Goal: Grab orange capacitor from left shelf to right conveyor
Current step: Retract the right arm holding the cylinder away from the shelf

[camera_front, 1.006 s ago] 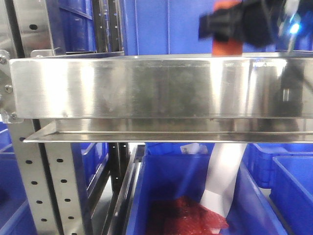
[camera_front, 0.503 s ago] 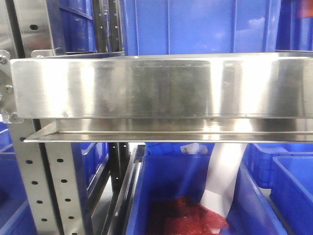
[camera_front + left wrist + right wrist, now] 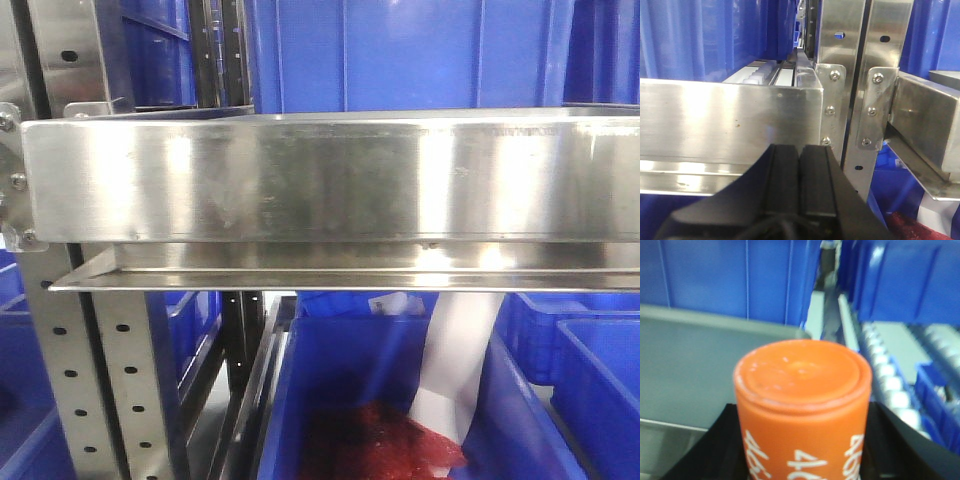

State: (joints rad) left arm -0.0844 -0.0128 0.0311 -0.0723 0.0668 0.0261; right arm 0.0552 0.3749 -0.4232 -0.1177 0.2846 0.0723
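Note:
The orange capacitor [image 3: 802, 405], an orange cylinder with white "4680" print, fills the right wrist view. My right gripper [image 3: 802, 450] is shut on it, black fingers [image 3: 720, 445] at both sides. It is held above the steel shelf floor [image 3: 690, 365]. The left shelf [image 3: 320, 180] spans the front view as a shiny steel lip; neither the capacitor nor the right gripper shows there. My left gripper [image 3: 799, 165] is shut and empty, just in front of the shelf lip [image 3: 725, 120] near the perforated upright [image 3: 840, 75]. The right conveyor is out of view.
Blue plastic bins [image 3: 400, 50] stand behind the shelf and a lower blue bin [image 3: 360, 390] holds red material. Perforated steel uprights [image 3: 100, 380] stand at the left. Roller tracks [image 3: 890, 385] and blue bins [image 3: 905, 280] lie to the right of the capacitor.
One second ago the right gripper with the orange capacitor showed at the top right of the front view above the shelf; it has since moved out of that view. The shelf has not moved.

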